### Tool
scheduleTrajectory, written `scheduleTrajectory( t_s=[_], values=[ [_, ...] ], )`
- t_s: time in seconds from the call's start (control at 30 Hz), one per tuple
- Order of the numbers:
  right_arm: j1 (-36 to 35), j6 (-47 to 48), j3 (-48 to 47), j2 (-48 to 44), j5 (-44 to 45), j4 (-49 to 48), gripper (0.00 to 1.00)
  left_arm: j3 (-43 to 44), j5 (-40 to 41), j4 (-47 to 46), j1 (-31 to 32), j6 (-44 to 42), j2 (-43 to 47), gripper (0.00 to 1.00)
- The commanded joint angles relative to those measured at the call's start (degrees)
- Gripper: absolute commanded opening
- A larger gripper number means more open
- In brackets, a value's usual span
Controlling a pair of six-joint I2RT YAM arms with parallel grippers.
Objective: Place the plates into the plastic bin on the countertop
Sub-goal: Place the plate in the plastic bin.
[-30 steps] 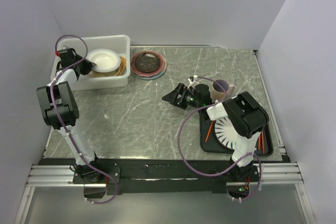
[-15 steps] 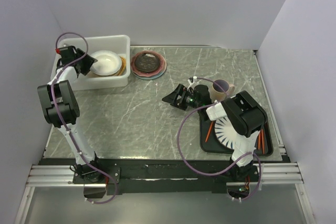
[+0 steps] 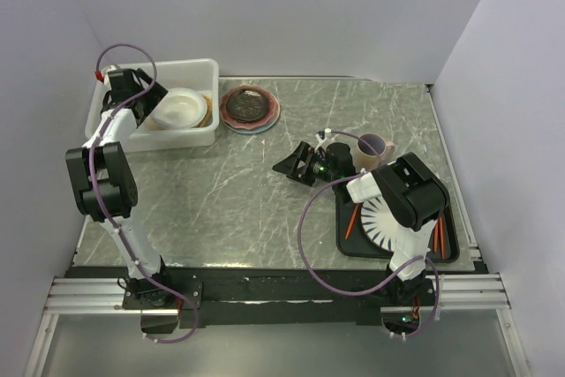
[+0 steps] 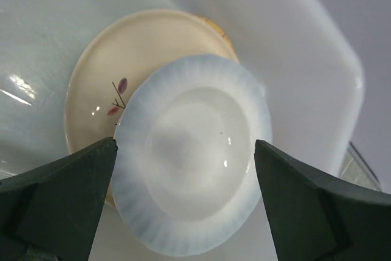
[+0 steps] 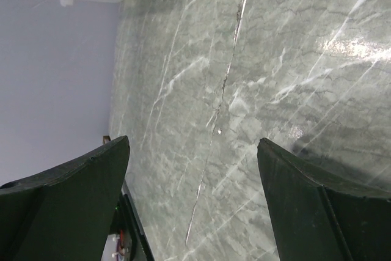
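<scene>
1. Top external view, bottom of frame: both arm bases are bolted to a rail at the near edge of the countertop [image 3: 238, 200], a grey-green marble-look surface with thin white veins.
2. Lower right: a black tray [image 3: 446, 249] holds a striped plate [image 3: 381, 218], white with dark radial lines, and orange-red sticks [image 3: 351, 218]. The right arm's elbow partly covers them.
3. Centre: the right gripper [image 3: 284, 165] hangs low over bare countertop, released and holding nothing. The right wrist view shows its dark fingers [image 5: 67, 181] spread wide, with only veined stone between them.
4. Right of centre, just behind that arm's wrist, a pink mug [image 3: 374, 146] stands upright.
5. Upper middle: a dark brown plate [image 3: 250, 106] lies on a pink scalloped one, with a blue one underneath, on the countertop, just beside the right wall of the plastic bin [image 3: 190, 65].
6. Upper left: the plastic bin, translucent white, sits near the far wall. Inside it, a white plate [image 3: 183, 108] lies on top of a stack, and a tan-gold edge [image 3: 208, 112] peeks out to its right.
7. The left gripper [image 3: 150, 99] is over the left part of the bin, let go and grasping nothing. In the left wrist view its fingers [image 4: 58, 194] stand wide on either side of the white plate. That plate has a fluted rim and rests off-centre on a cream plate [image 4: 104, 71] painted with a small leaf sprig. Whether the left fingertip brushes the white rim is hard to judge.
</scene>
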State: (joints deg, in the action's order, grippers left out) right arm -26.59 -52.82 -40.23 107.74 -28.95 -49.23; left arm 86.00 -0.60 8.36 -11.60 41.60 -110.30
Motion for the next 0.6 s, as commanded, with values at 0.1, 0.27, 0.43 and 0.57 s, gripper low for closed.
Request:
scheduleTrajectory(
  t_s=[0.1, 0.27, 0.43, 0.57],
  values=[
    [0.1, 1.1, -2.4, 0.4, 0.4, -1.1, 0.92, -4.9, 6.3, -5.5, 0.4, -0.6, 10.2, 0.99],
    [0.1, 1.4, -3.0, 1.1, 0.2, -0.7, 0.92, -4.3, 5.8, -5.2, 1.0, -1.2, 10.7, 0.99],
    [0.1, 1.7, -3.5, 1.5, 0.1, -0.3, 0.92, -4.6, 5.5, -5.9, 1.8, -1.4, 11.0, 0.99],
    [0.2, 1.9, -3.5, 1.9, 0.5, -0.2, 0.92, -4.4, 5.6, -5.9, 2.5, -1.4, 11.5, 0.99]
  ],
)
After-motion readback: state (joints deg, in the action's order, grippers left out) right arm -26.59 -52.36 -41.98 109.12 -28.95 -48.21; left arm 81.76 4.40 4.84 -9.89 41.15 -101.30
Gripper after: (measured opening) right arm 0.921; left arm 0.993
